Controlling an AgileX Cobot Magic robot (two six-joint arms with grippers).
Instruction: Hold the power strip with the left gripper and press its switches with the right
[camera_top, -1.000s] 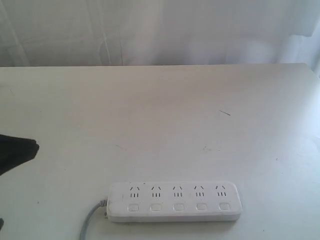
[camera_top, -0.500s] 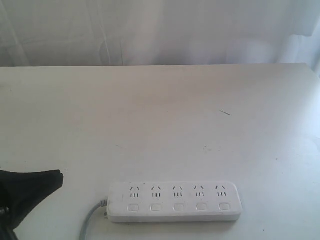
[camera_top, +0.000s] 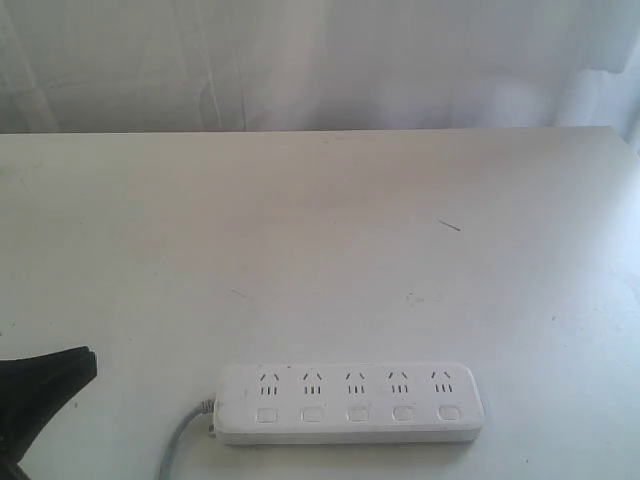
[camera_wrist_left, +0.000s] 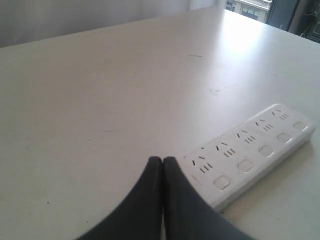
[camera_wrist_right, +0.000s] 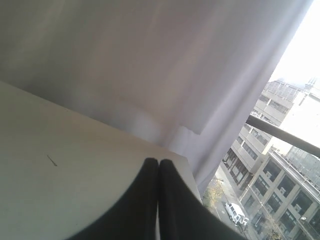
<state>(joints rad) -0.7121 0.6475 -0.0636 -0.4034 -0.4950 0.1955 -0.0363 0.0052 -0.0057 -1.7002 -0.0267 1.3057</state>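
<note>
The power strip (camera_top: 350, 403) lies flat on the near side of the white surface (camera_top: 320, 250), close to the middle. Its long side runs from left to right. Five socket groups sit in a row on top. The five switches (camera_top: 358, 413) sit in a row on the near side of the sockets, one by each group. A grey cord (camera_top: 180, 445) comes out of the left end and runs toward the near edge.

The left pincer (camera_top: 88, 365) is black. It is at the near left, apart from the strip and not touching it. Its two tips are pressed together, with nothing between them.

The right pincer (camera_wrist_right: 158, 162) is also pressed together and pinches nothing. It points toward a white curtain (camera_wrist_right: 150, 60) past the surface's edge, with buildings (camera_wrist_right: 280, 170) outside.

A small dark mark (camera_top: 450, 225) lies farther back on the right.
</note>
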